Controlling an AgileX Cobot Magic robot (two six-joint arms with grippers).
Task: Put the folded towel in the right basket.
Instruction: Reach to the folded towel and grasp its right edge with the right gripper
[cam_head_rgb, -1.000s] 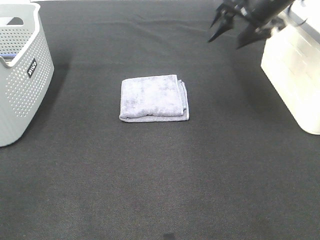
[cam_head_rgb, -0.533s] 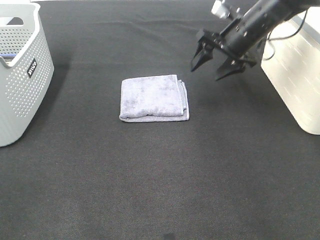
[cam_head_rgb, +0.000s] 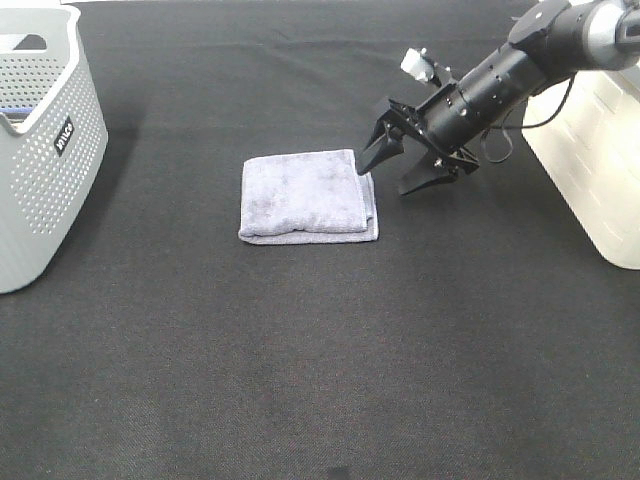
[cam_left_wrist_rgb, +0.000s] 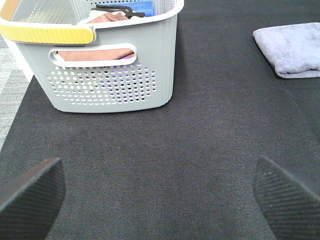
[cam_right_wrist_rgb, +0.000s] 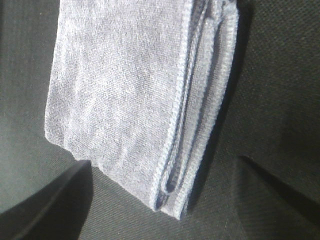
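Note:
The folded grey-lilac towel (cam_head_rgb: 308, 195) lies flat on the black table in the middle of the exterior high view. It also shows in the right wrist view (cam_right_wrist_rgb: 145, 95) and in a corner of the left wrist view (cam_left_wrist_rgb: 292, 47). My right gripper (cam_head_rgb: 388, 178) is open and empty, low at the towel's right edge, with one fingertip at the towel's far right corner. The white right basket (cam_head_rgb: 590, 150) stands at the right edge. My left gripper (cam_left_wrist_rgb: 160, 187) is open and empty over bare cloth, out of the exterior high view.
A grey perforated basket (cam_head_rgb: 45, 150) stands at the far left and holds several folded cloths (cam_left_wrist_rgb: 107, 47). The table is covered with black cloth (cam_head_rgb: 320, 360).
My right arm has come down and to the left from beside the white basket to the towel's right edge, its jaws staying open. The towel has not moved.

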